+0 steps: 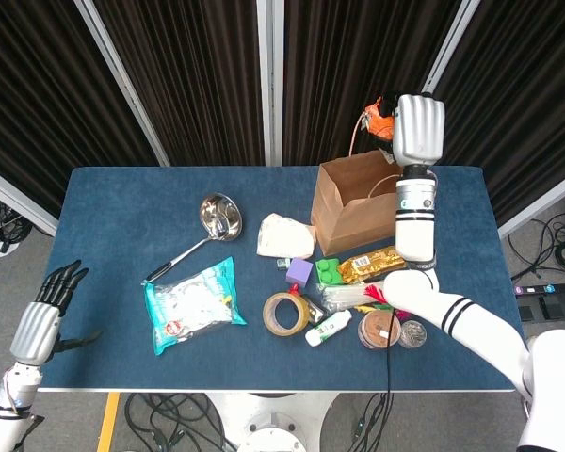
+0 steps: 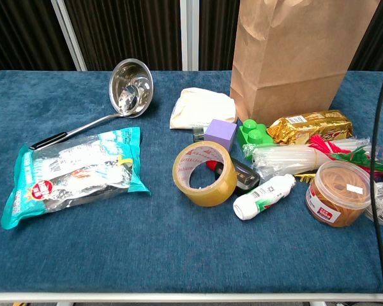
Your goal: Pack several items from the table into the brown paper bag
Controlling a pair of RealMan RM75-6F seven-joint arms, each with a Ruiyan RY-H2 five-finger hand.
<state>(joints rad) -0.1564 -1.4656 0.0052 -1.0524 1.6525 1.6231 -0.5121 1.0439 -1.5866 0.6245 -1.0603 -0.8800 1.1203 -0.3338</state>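
A: Where do we have our right hand [image 1: 419,129]?

B: Raised above the open mouth of the brown paper bag [image 1: 358,209], which stands upright at the back of the blue counter [image 1: 122,217]. Its fingers [image 1: 407,111] are curled round an orange and black item [image 1: 384,111].

A: And our left hand [image 1: 40,323]?

B: Off the counter's near left corner, fingers spread, holding nothing.

A: What do we see left in front of the bag?

B: A gold snack packet [image 2: 309,125], green block [image 2: 254,134], purple cube [image 2: 220,134], tape roll [image 2: 203,173], small white bottle [image 2: 263,196], lidded tub [image 2: 340,193]. Further left, the ladle [image 2: 118,95] and teal pouch [image 2: 73,174].
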